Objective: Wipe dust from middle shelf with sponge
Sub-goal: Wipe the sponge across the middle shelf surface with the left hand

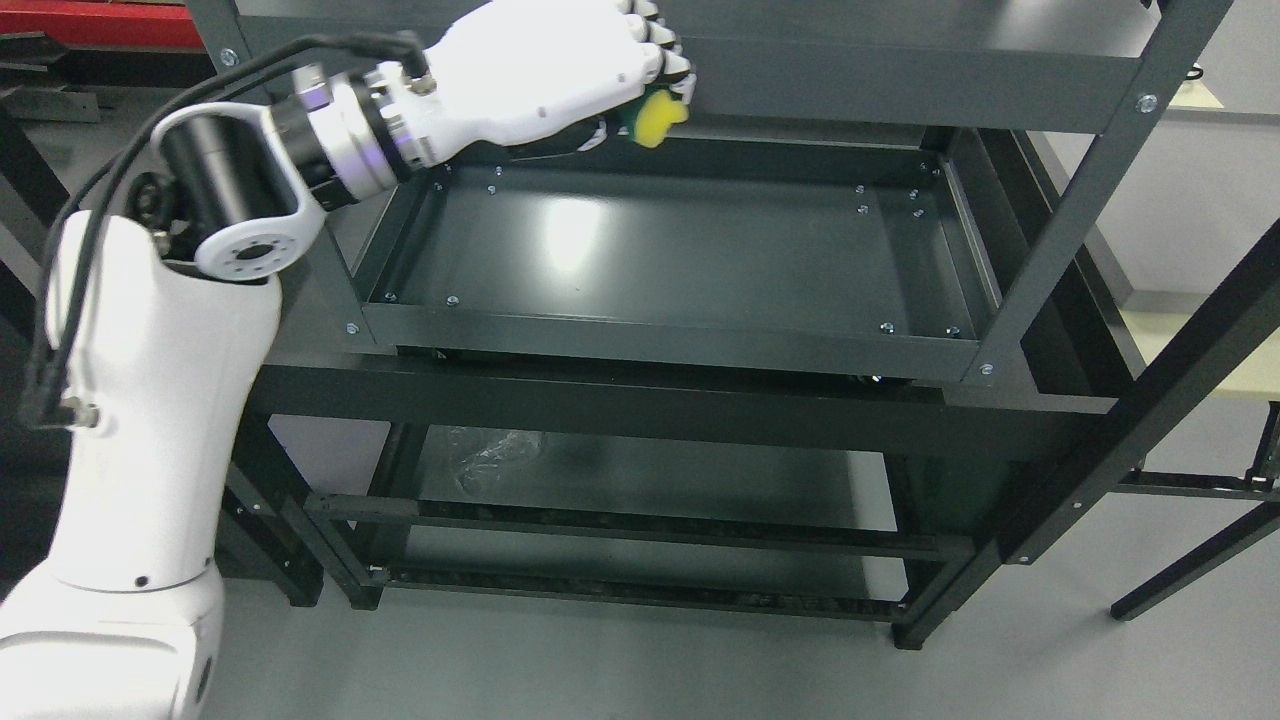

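Observation:
My left hand (640, 85) is white and reaches in from the lower left. Its fingers are curled around a yellow sponge with a green back (660, 118). The hand holds the sponge in the air above the back centre of the dark metal middle shelf (680, 250), just in front of the front edge of the top shelf (900, 90). The sponge is not touching the middle shelf. My right arm is out of view.
The dark metal rack has an upright post (1080, 200) at the right and a raised front lip (660, 340) on the middle shelf. A lower shelf (650, 480) holds crumpled clear plastic (495, 455). Grey floor lies in front.

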`<state>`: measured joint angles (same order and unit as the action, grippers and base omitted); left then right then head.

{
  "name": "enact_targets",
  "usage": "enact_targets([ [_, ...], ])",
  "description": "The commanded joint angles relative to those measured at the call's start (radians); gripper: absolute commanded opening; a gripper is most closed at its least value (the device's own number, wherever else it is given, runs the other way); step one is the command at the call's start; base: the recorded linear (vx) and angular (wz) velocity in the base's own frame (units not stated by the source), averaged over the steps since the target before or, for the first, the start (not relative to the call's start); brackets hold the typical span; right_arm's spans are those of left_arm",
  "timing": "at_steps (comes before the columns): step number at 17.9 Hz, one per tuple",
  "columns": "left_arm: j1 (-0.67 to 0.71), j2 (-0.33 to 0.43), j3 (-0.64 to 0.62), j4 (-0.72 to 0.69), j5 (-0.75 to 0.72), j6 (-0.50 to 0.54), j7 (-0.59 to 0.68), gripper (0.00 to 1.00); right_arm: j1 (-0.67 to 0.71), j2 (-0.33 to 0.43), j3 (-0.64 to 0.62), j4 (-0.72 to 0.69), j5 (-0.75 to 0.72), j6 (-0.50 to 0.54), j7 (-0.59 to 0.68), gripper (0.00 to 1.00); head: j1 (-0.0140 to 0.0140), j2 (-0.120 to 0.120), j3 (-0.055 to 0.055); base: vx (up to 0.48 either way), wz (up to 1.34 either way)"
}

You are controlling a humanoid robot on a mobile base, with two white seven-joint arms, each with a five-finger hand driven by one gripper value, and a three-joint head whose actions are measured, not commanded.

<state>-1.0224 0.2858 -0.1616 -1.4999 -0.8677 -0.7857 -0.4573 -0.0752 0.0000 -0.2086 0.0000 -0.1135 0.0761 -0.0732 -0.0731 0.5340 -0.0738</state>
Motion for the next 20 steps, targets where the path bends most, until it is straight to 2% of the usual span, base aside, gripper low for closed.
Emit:
enact_targets([
  [1,0.185,0.364,0.344,-0.022,0.139,0.000,0.000,0.02,0.000,-0.017,0.001,-0.017,0.000,0.001,0.000,1.00,0.0000,0.000,0.000,0.000,0.00],
  [6,0.349,0.495,0.563,0.023,0.277,0.000,0.000,0.02,0.000,-0.017,0.000,-0.017,0.000,0.001,0.000,1.00,0.0000,0.000,0.000,0.000,0.00],
  [8,0.363,0.489,0.606,0.024,0.309,0.000,0.000,0.02,0.000,-0.017,0.000,-0.017,0.000,0.001,0.000,1.00,0.0000,0.000,0.000,0.000,0.00],
  [10,0.316,0.457,0.585,0.004,0.383,0.000,0.012,0.02,0.000,-0.017,0.000,-0.017,0.000,0.001,0.000,1.00,0.0000,0.000,0.000,0.000,0.00],
  [13,0.106,0.333,0.414,-0.005,0.397,0.000,0.008,0.01,0.000,-0.017,0.001,-0.017,0.000,0.001,0.000,1.00,0.0000,0.000,0.000,0.000,0.00],
  [14,0.029,0.263,0.331,-0.005,0.389,0.000,0.003,0.01,0.002,-0.017,0.000,-0.017,0.000,0.001,0.000,1.00,0.0000,0.000,0.000,0.000,0.00],
  [18,-0.139,-0.070,0.043,0.001,0.331,0.000,0.003,0.01,0.002,-0.017,0.000,-0.017,0.000,0.001,0.000,1.00,0.0000,0.000,0.000,0.000,0.00],
  [20,-0.162,-0.268,-0.025,0.013,0.181,0.000,0.003,0.01,0.000,-0.017,0.000,-0.017,0.000,0.001,0.000,1.00,0.0000,0.000,0.000,0.000,0.00],
])
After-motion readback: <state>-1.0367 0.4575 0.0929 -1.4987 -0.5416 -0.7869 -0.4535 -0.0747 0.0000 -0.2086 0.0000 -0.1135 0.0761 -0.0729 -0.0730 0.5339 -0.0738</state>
